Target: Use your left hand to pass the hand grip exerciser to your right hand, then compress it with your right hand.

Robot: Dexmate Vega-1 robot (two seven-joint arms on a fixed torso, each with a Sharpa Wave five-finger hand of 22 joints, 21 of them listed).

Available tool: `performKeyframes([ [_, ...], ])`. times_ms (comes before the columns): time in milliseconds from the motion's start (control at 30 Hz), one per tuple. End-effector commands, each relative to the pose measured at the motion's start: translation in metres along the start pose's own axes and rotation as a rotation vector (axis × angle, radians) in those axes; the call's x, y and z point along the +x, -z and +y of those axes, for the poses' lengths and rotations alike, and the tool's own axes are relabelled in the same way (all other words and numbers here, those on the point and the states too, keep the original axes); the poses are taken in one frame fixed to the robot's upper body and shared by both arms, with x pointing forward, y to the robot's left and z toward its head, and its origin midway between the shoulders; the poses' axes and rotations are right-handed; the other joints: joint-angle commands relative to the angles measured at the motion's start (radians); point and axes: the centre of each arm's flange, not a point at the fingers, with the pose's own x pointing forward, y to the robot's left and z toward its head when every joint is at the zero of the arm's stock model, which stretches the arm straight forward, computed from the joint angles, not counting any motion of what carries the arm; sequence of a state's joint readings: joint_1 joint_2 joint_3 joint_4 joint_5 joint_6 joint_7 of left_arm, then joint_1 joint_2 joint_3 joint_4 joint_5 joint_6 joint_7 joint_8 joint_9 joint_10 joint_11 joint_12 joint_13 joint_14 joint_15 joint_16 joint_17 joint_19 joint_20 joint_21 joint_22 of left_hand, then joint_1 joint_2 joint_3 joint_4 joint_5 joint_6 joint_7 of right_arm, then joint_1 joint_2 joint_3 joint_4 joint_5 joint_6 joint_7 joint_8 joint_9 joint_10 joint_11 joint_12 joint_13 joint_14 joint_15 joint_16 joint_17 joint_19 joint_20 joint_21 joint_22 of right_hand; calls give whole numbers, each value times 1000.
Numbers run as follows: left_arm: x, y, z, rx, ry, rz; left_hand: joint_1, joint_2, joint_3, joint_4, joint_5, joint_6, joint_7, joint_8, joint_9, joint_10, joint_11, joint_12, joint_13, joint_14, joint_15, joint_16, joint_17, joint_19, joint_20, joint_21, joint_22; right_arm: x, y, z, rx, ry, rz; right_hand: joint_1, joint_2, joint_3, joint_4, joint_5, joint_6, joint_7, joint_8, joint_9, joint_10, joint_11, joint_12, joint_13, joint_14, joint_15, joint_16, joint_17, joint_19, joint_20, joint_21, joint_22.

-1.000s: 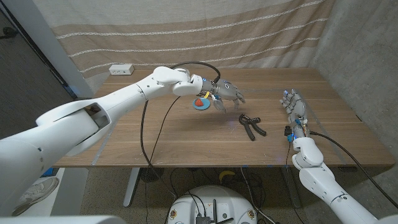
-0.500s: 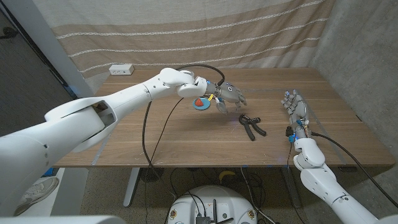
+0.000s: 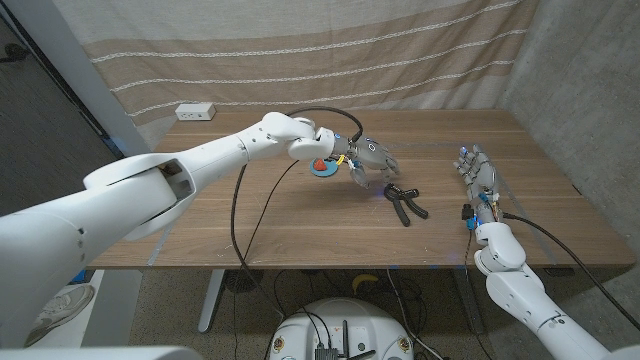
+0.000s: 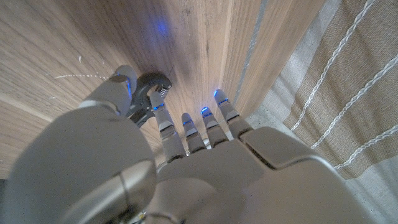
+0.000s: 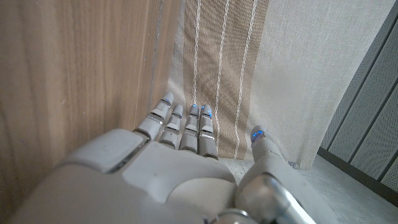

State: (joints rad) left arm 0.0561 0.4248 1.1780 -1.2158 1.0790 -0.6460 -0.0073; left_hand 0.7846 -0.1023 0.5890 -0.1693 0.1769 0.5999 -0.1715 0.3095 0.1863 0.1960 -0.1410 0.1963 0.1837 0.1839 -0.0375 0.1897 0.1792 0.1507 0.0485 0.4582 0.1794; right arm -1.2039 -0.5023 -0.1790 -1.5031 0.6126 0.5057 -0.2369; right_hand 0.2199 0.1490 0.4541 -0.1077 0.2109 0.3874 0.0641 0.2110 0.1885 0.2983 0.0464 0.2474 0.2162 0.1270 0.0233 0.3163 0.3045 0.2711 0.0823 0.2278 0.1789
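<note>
The first step, the pick-up by the left hand (image 3: 368, 157), is judged to be in hand and not yet completed: the black hand grip exerciser with two curved handles and a coiled spring (image 3: 404, 202) is seen lying on the wooden table (image 3: 300, 225), held by neither hand. In the head view the left hand is shown hovering with fingers spread and curved downward, nothing between them; the exerciser lies just beyond and below its fingertips, on the side toward the right hand (image 3: 477, 176), with its spring end nearest the left hand. In the left wrist view the spring end (image 4: 151, 87) is seen close beside the thumb, under the reach of the fingers (image 4: 186, 127); whether it is touched cannot be told. The right hand is shown waiting well apart from the exerciser, standing on its edge near the table's side, fingers straight, close together and empty, as the right wrist view confirms (image 5: 180, 162). The next move is judged to call for a short descent of the left hand and a closing of thumb and fingers around one handle, so that the other handle is left free for the right hand. A blue disc carrying a small red piece (image 3: 323, 166) lies behind the left wrist.
</note>
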Motion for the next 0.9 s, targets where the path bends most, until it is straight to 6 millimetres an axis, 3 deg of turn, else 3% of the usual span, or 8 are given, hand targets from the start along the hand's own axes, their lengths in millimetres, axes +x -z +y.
performKeyframes([
  [33,5,-4,-12,23,-37,-8,4,13,-5,1,-2,-8,0,-8,2,2,4,1,2,11,-44,6,2,8,3,-2,2,-2,-1,-2,-2,5,2,-6,-3,2,-3,4,8,-2,-2,2,7,0,-3,5,10,-1,7,1,8,4,-5,5],
  [900,23,-7,-27,24,-17,-23,23,38,-13,1,-1,3,5,-14,3,7,9,3,2,16,-43,7,2,16,6,-8,3,-4,-2,-3,-5,4,4,-7,-4,1,-5,5,9,-2,-5,2,11,1,-6,6,12,1,7,3,9,4,-7,5],
])
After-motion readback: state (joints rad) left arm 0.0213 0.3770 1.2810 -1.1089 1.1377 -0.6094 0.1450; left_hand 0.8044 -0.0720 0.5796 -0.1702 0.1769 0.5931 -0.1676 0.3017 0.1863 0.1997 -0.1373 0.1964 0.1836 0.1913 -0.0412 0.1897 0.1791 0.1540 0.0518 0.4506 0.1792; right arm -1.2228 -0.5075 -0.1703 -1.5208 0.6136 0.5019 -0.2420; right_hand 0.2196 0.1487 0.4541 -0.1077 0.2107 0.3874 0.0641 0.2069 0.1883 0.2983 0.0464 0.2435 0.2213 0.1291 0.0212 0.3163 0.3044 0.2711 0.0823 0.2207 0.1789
